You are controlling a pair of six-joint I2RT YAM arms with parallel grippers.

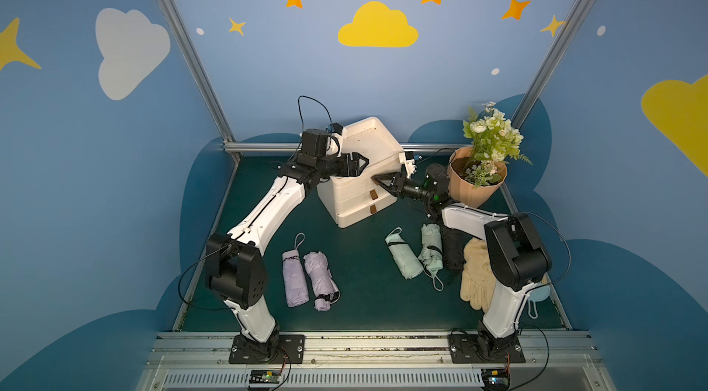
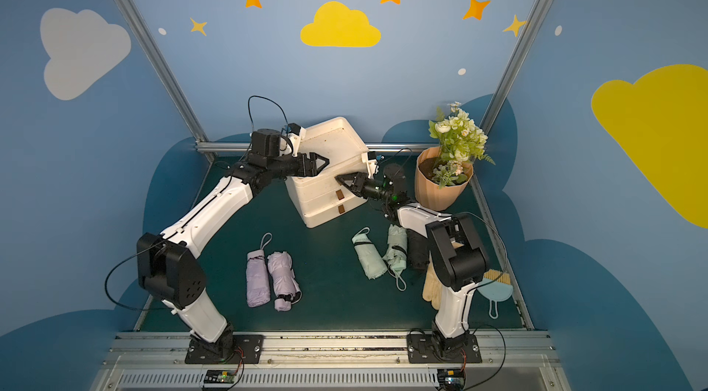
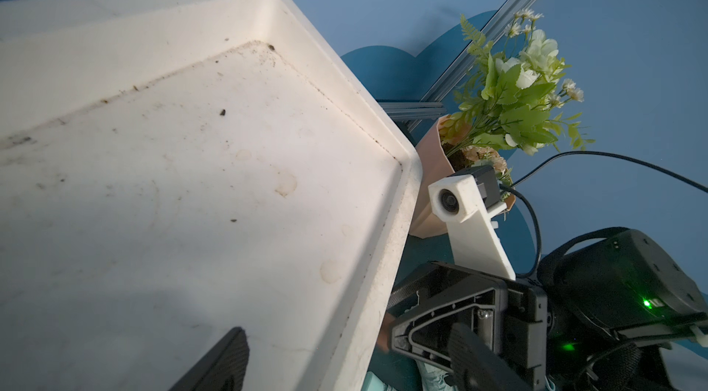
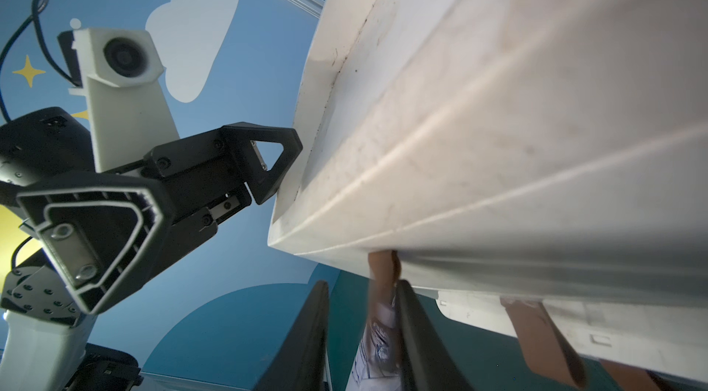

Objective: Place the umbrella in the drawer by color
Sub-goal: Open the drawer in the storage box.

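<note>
The white drawer unit [image 1: 367, 147] [image 2: 329, 144] stands at the back with brown tab handles [image 1: 373, 194]. My right gripper [image 1: 377, 180] [image 4: 362, 331] is at the top drawer's tab [image 4: 383, 278]. The tab lies between its narrowed fingers, against one, with a gap to the other. My left gripper [image 1: 363, 165] [image 3: 346, 360] is open, straddling the unit's top rim [image 3: 387, 255]. On the mat lie two purple umbrellas [image 1: 295, 280] [image 1: 321, 280] and two mint-green umbrellas [image 1: 404, 257] [image 1: 431, 245].
A flower pot [image 1: 475, 182] stands right of the drawers, close behind my right arm. A dark folded thing [image 2: 417, 251], cream gloves [image 1: 477, 274] and a light blue brush [image 2: 494, 289] lie under that arm. Blue walls and rails enclose the mat.
</note>
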